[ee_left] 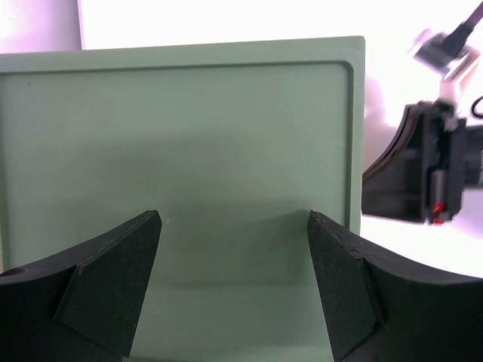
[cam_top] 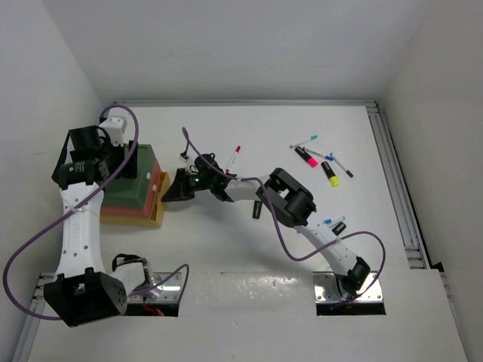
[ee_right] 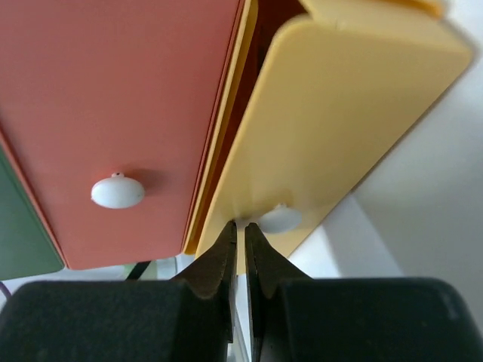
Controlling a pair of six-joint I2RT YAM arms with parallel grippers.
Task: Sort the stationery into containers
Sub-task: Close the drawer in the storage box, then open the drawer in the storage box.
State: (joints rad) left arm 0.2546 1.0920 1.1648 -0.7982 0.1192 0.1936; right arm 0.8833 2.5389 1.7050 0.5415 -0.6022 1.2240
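Top external view: sorting looks barely begun, w/ no stationery seen in any container. A red-capped pen (cam_top: 235, 158) lies alone on the table (cam_top: 249, 121). A loose cluster incl. a pink highlighter (cam_top: 306, 157), a yellow highlighter (cam_top: 330, 174) and several thin pens (cam_top: 336, 161) sits well apart at right. A blue-capped pen (cam_top: 330, 222) lies by the right arm.

Containers are stacked at left: green tray (cam_top: 124, 181) on top, red-orange tray (ee_right: 113, 98) under it, yellow tray (ee_right: 355, 98) at bottom, its front jutting out from the stack. Insides hidden, so contents can't be told.

Right gripper (ee_right: 241, 232), fingers drawn to a thin slit, sits at the yellow front just beside its white knob (ee_right: 281, 219); whether it pinches the knob is unclear. Left gripper (ee_left: 234, 226) hovers over the green top, fingers wide apart, holding nothing. Judged left to do: approx. every item.
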